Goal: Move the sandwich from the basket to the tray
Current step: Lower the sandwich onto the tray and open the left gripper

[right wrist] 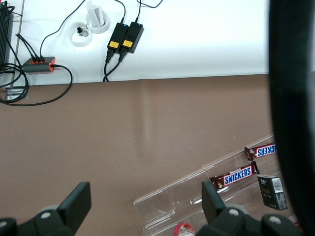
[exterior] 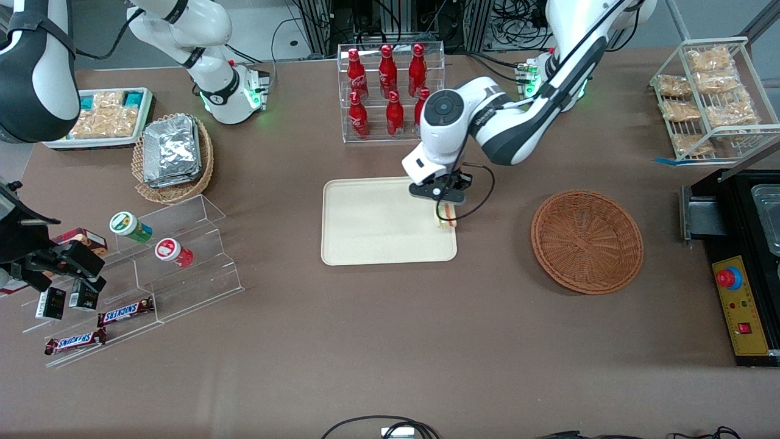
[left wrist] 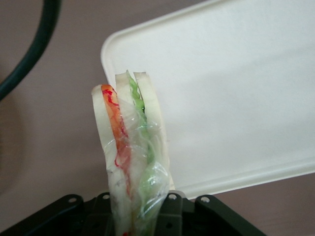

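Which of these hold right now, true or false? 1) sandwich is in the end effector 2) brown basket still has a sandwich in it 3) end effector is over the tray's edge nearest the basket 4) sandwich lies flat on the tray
1) True: the end effector grips the sandwich.
2) False: the basket holds nothing.
3) True: it is over the tray at that edge.
4) False: the sandwich is held edge-on, not released.

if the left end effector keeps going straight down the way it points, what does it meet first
Probably the tray, near its edge toward the basket. The left end effector points down, shut on the sandwich, which would touch first; height above the tray is unclear.
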You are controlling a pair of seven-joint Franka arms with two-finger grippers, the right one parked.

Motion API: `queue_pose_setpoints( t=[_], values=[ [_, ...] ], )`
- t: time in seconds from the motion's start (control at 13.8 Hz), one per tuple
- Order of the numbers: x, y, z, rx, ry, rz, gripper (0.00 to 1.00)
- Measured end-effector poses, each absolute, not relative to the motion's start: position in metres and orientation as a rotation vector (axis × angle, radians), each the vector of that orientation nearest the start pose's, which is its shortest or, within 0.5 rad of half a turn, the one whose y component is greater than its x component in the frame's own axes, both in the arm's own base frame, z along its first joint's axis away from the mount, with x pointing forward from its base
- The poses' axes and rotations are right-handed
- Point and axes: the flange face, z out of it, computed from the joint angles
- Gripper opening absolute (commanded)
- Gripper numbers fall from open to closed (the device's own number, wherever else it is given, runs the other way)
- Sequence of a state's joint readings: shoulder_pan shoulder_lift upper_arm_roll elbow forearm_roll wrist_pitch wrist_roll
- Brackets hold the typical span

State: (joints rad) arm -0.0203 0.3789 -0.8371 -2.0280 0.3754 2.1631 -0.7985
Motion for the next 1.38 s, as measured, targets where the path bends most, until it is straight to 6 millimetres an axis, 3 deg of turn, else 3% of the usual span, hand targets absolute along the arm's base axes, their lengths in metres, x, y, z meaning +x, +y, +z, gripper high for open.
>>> queue_pose_setpoints(
  t=[0.29,0.73,1.02,1.16,1.31,1.38],
  values=[
    [0.389,-0.437,0.287,-3.028,0.429,0.044,0.00],
    [0.387,-0.446,0.230,-3.000,0.447,0.079,0.00],
    [0.382,-0.450,0.218,-2.999,0.463,0.117,0.02],
    [0.380,-0.452,0.218,-2.998,0.466,0.118,0.22],
    [0.379,-0.452,0.218,-3.002,0.425,0.117,0.75],
    [0.377,-0.453,0.216,-3.004,0.394,0.119,0.90]
  ],
)
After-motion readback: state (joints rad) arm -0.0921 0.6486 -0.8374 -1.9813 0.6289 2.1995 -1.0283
